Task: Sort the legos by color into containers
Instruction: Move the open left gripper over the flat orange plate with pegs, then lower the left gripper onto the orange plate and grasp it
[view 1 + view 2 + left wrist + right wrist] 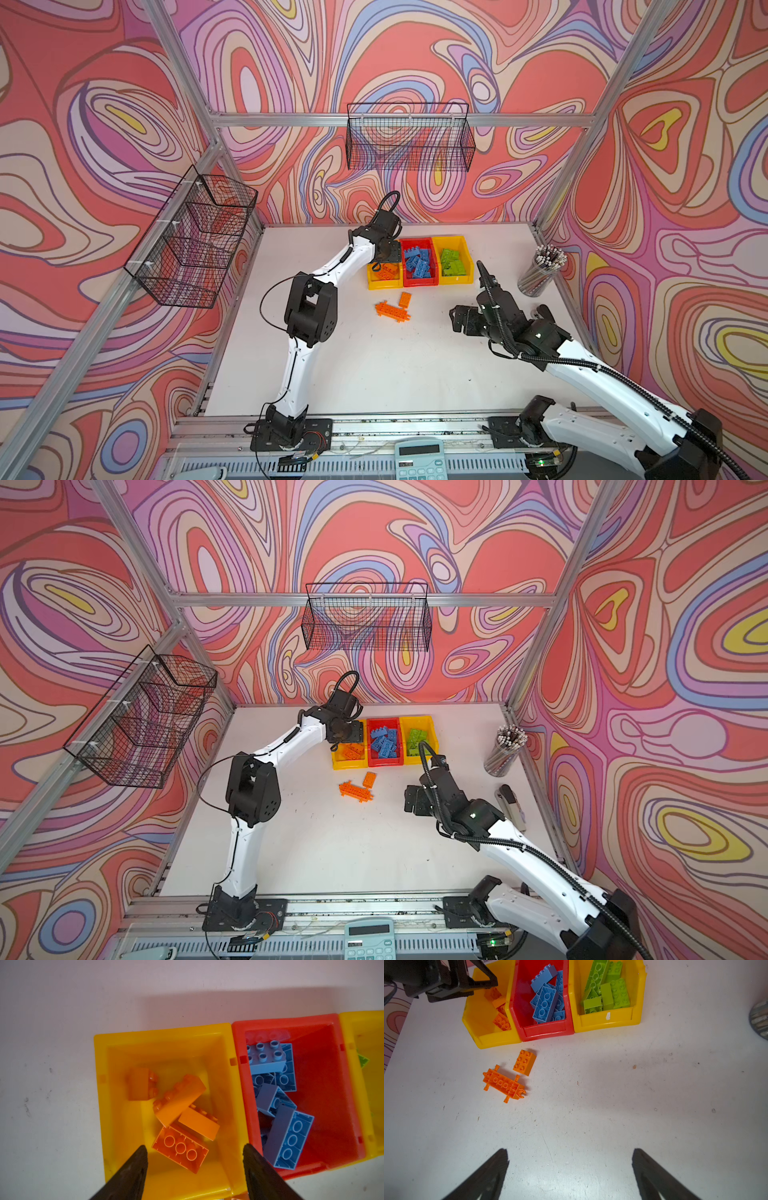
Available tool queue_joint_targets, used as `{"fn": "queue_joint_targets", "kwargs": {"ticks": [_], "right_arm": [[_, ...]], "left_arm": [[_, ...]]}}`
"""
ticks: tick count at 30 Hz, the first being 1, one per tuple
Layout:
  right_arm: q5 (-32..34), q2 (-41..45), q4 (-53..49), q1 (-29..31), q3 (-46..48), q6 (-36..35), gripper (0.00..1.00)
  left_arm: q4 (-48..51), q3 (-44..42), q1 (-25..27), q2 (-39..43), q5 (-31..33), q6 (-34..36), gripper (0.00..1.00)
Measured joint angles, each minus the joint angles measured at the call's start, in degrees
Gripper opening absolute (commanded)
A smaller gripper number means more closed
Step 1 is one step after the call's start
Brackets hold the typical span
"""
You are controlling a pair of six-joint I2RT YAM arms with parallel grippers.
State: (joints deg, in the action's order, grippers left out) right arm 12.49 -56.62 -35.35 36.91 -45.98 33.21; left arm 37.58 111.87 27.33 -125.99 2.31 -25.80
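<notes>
The red bin (548, 1029) is smooth, shiny plastic. Beside it, the yellow bin (162, 1029) with orange bricks (197, 1124) and the yellow bin (623, 1020) with green bricks (607, 997) are shiny plastic too. These bricks and the blue bricks (268, 1066) look hard and smooth. The white table (612, 1105) under the red bin is matt, scratched and speckled with dark marks. Behind the red bin, the black basket (409, 141) is thin metal wire, hung on a dull silver metal bar (291, 119).

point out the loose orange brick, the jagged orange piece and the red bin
loose orange brick (524, 1062), right wrist view, studded top face
jagged orange piece (503, 1083), right wrist view, middle of its body
red bin (548, 1030), right wrist view, front wall
</notes>
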Motion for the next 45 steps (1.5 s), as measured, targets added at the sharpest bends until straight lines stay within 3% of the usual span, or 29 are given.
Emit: {"fn": "queue_joint_targets", "kwargs": {"ticks": [6,13,21,28,34,45], "right_arm": [[0.31,-1.66,-0.57,0.0,-1.38,-0.68,0.98],[0.74,-2.29,-1.07,0.0,-3.91,-1.66,0.98],[-1.51,-2.1,0.22,0.0,-3.39,-1.4,0.98],[-2.38,1.05,0.17,0.0,-2.01,-0.98,0.98],[-1.99,4.26,-0.33,0.02,-1.33,-0.74,0.98],[-0.87,4.94,-1.73,0.02,-0.92,-0.59,0.98]], "left_arm": [[-5.66,-16.37,0.24,11.65,-4.04,-2.99,0.73],[-10.47,-33.83,3.78,26.14,-4.15,-5.84,0.78],[-16.06,-51.08,11.69,30.95,-4.7,-14.27,0.79],[-20.26,-52.13,13.07,28.48,-5.27,-18.47,0.79],[-20.74,-48.19,12.5,22.1,-4.81,-18.6,0.8],[-19.34,-42.01,7.06,17.59,-3.74,-15.5,0.8]]}}
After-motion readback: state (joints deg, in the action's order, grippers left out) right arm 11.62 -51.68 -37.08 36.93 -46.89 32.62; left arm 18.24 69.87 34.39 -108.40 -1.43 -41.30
